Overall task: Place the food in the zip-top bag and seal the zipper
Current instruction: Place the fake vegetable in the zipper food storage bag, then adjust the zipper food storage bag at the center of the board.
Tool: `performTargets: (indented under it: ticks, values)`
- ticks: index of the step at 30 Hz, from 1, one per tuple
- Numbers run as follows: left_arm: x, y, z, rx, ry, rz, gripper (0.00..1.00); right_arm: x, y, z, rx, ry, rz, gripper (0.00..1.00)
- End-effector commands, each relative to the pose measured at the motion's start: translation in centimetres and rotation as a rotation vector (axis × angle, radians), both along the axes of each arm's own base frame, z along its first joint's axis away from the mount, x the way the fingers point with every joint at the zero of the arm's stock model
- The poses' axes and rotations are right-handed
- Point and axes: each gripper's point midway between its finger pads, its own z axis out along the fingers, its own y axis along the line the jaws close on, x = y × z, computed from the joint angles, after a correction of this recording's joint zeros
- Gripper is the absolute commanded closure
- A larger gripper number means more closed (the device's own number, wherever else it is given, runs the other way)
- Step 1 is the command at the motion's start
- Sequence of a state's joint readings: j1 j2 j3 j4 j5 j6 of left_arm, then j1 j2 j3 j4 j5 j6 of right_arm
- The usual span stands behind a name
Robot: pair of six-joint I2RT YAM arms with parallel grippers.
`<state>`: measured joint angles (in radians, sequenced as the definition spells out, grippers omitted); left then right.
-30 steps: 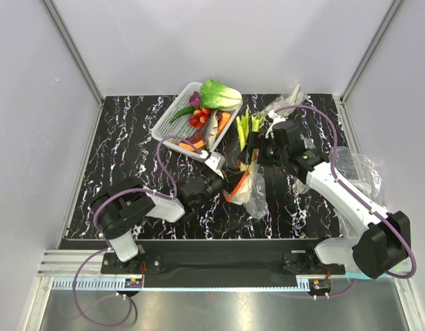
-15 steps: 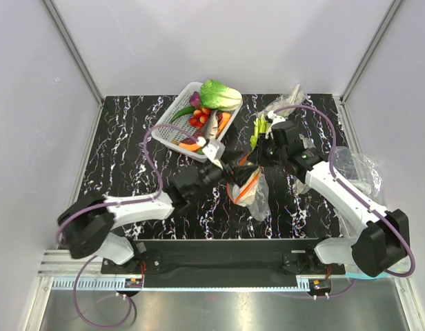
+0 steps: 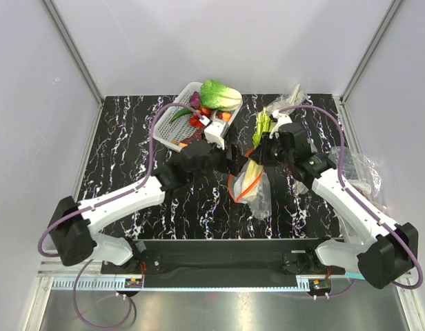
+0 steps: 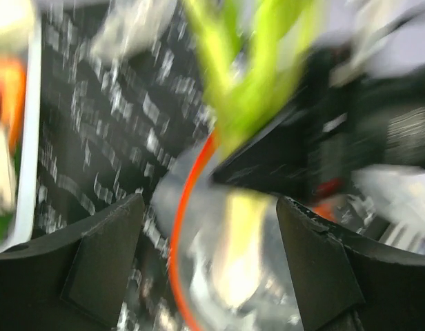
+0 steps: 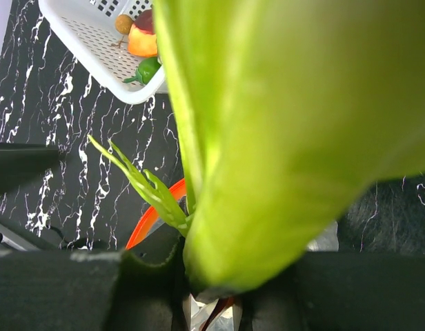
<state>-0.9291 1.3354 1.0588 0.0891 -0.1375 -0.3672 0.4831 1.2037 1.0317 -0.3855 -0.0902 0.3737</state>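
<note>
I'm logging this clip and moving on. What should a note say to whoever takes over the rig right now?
Left tool: open, in the air just left of the bag's mouth; this wrist view is blurred.
Right tool: shut on the leek, leaves up, pale stalk end apparently inside the bag's mouth.
The bag lies mid-table between the arms, and its zipper is unsealed.
Done: the leek is partly in.
Left: push the leek fully in and release it, add any other food from the basket, then press the zipper shut.
</note>
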Motion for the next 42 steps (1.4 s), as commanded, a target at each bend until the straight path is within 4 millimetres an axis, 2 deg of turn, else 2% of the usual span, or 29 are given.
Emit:
performTargets:
  ticks: [1,5,9,10,12,13,16,17,18,21,22,24,25,27,28,30,31,34,37,42]
  values:
    - [-0.4,1.0,-5.6,0.098,0.170,0.014,0.17,0.6,0.1,2.8,0.041,-0.106,0.006,0.95]
    - [-0.3,0.4,-7.2,0.107,0.215,-0.010,0.19,0.5,0.2,3.2,0.048,-0.114,0.012,0.95]
    - [-0.7,-0.5,-8.0,0.096,0.259,-0.068,0.32,0.5,0.4,3.4,0.051,-0.118,0.023,0.95]
    - [-0.7,-0.7,-8.2,0.091,0.267,-0.078,0.40,0.5,0.3,3.2,0.046,-0.115,0.025,0.95]
    - [-1.0,-1.2,-8.5,0.085,0.287,-0.107,0.47,0.4,0.5,3.4,0.044,-0.118,0.037,0.95]
    - [-1.0,-1.3,-8.5,0.080,0.288,-0.116,0.59,0.4,0.6,3.5,0.042,-0.122,0.050,0.94]
    - [-0.7,-1.9,-7.4,0.028,0.284,-0.152,0.81,0.1,1.0,3.6,0.031,-0.125,0.096,0.93]
    - [-0.3,-1.8,-7.1,0.019,0.284,-0.153,0.95,0.1,1.0,3.6,0.025,-0.124,0.101,0.92]
    - [0.0,-2.0,-6.2,0.003,0.275,-0.162,1.00,0.0,0.9,3.3,0.011,-0.110,0.105,0.92]
    - [1.4,-1.1,-4.4,-0.006,0.247,-0.135,1.00,-0.5,1.0,3.1,-0.017,-0.084,0.141,0.90]
    - [1.9,-0.6,-3.9,-0.004,0.249,-0.118,1.00,-0.7,1.3,3.6,-0.016,-0.086,0.171,0.88]
    - [2.1,-0.5,-3.3,-0.008,0.237,-0.117,1.00,-1.3,1.8,2.7,-0.053,-0.041,0.199,0.83]
    - [2.2,-0.5,-2.8,-0.015,0.226,-0.116,1.00,-1.0,1.8,3.0,-0.081,-0.054,0.191,0.82]
    - [2.3,-0.7,-2.4,-0.033,0.222,-0.117,1.00,-1.7,2.8,2.0,-0.138,-0.035,0.221,0.78]
    - [2.2,-0.8,-2.5,-0.037,0.228,-0.120,1.00,-1.4,2.9,2.0,-0.168,-0.042,0.200,0.75]
    - [1.9,-0.9,-3.1,-0.037,0.250,-0.129,1.00,-1.6,3.5,1.3,-0.183,-0.022,0.202,0.62]
    - [2.2,-1.0,-2.8,-0.055,0.233,-0.126,1.00,-1.5,3.5,1.1,-0.180,-0.013,0.192,0.46]
    - [2.1,-0.8,-3.7,-0.052,0.238,-0.119,1.00,-1.4,3.3,0.7,-0.178,-0.007,0.168,0.25]
    - [2.2,-0.5,-4.0,-0.057,0.238,-0.105,1.00,-1.7,3.0,0.7,-0.174,0.007,0.150,0.17]
    - [2.3,-0.1,-4.3,-0.051,0.241,-0.089,1.00,-2.4,2.6,0.8,-0.174,0.050,0.128,0.17]
